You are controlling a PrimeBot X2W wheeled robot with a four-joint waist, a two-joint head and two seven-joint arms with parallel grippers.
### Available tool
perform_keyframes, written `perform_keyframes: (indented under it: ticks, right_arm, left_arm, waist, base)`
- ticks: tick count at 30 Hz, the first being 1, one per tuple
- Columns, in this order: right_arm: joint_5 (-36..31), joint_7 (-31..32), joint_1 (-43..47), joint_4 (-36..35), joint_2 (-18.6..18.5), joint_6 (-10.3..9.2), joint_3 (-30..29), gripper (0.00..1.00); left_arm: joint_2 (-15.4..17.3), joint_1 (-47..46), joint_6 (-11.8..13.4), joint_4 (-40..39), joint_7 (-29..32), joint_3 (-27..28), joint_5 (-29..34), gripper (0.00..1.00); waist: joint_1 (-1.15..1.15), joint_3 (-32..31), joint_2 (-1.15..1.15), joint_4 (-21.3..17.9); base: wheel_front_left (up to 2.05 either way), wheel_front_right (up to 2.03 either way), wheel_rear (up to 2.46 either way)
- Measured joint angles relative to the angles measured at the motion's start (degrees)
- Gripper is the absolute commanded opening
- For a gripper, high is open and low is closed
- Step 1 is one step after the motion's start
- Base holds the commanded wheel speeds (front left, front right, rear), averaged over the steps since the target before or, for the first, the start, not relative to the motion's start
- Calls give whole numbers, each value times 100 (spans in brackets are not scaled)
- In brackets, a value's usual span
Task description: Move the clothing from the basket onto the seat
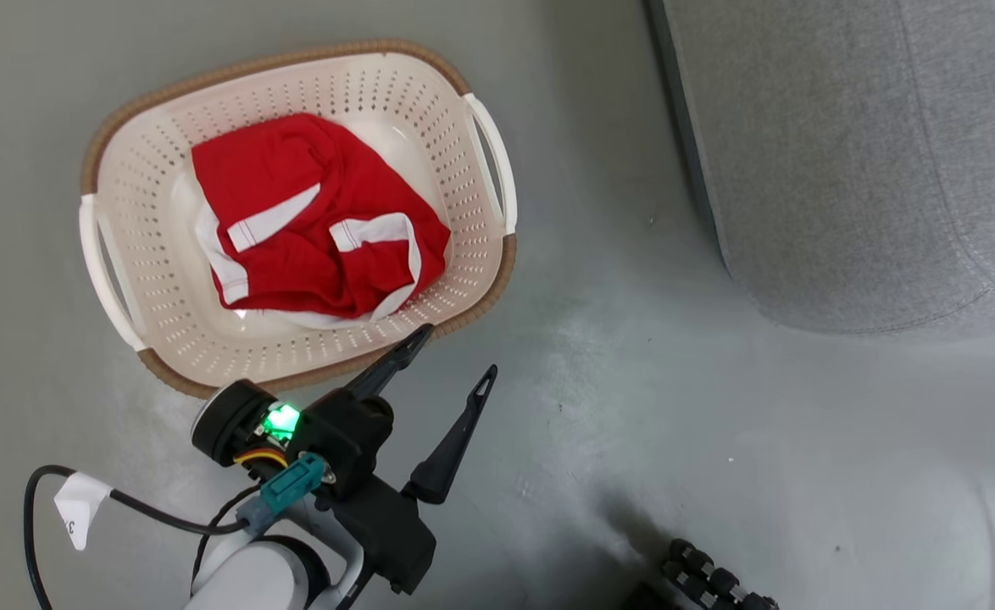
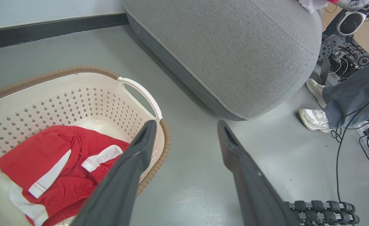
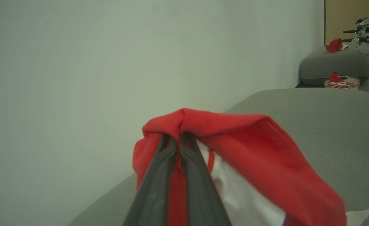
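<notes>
A red garment of the clothing point(image 1: 311, 220) with white stripes lies crumpled in the cream basket point(image 1: 150, 169) on the floor. My left gripper point(image 1: 457, 352) hangs open just past the basket's near rim, one fingertip over the rim, holding nothing. The left wrist view shows the same clothing point(image 2: 55, 160), the basket point(image 2: 77, 94) and the open left gripper point(image 2: 186, 125), with the grey seat point(image 2: 234, 47) beyond. The seat point(image 1: 845, 169) fills the upper right of the head view. My right gripper point(image 3: 175, 135) is shut on another red piece of clothing point(image 3: 250, 141) draped over the seat point(image 3: 344, 125).
A person's legs and white shoes point(image 2: 313, 119) stand right of the seat, among cables point(image 2: 341, 150). A black ribbed part point(image 1: 718, 580) lies on the grey floor at lower right. A pale wall point(image 3: 109, 62) rises behind the seat. Far off sits another grey cushion point(image 3: 335, 64).
</notes>
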Motion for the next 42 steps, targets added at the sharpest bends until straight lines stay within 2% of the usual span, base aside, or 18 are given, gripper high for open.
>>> perform_keyframes:
  ticks: [13, 20, 34, 40, 41, 42]
  right_arm:
    - [-500, 0, -369, 459, 474, 24, 337, 0]
    - [-733, 0, -479, 945, 642, -8, 566, 0]
    - [-1332, 0, -801, 1107, 1087, -4, 1100, 0]
    - [-1407, 0, -835, 1213, 1006, -4, 1092, 0]
    - [-1413, 0, -834, 1228, 977, -3, 1084, 9]
    - [-1413, 0, -832, 1240, 951, -3, 1068, 33]
  left_arm:
    - [-34, -297, 56, -46, 119, 130, 23, 100]
    - [-177, -377, 108, 19, 42, 104, 26, 100]
    - [-492, -516, 97, 392, -179, -41, 42, 100]
    - [-653, -567, 92, 506, -285, -73, 22, 100]
    - [-661, -580, 92, 517, -293, -73, 11, 100]
    - [-662, -581, 92, 528, -335, -69, 1, 100]
  waist:
    - [1, 527, 0, 128]
    - [-1, 499, -1, 220]
    - [0, 313, -1, 444]
    - [0, 157, -1, 579]
    - [-1, 135, -1, 602]
    - [0, 112, -1, 625]
  base:
    - [0, 0, 0]
    - [0, 0, 0]
    - [0, 0, 0]
    - [0, 0, 0]
    - [0, 0, 0]
    - [0, 0, 0]
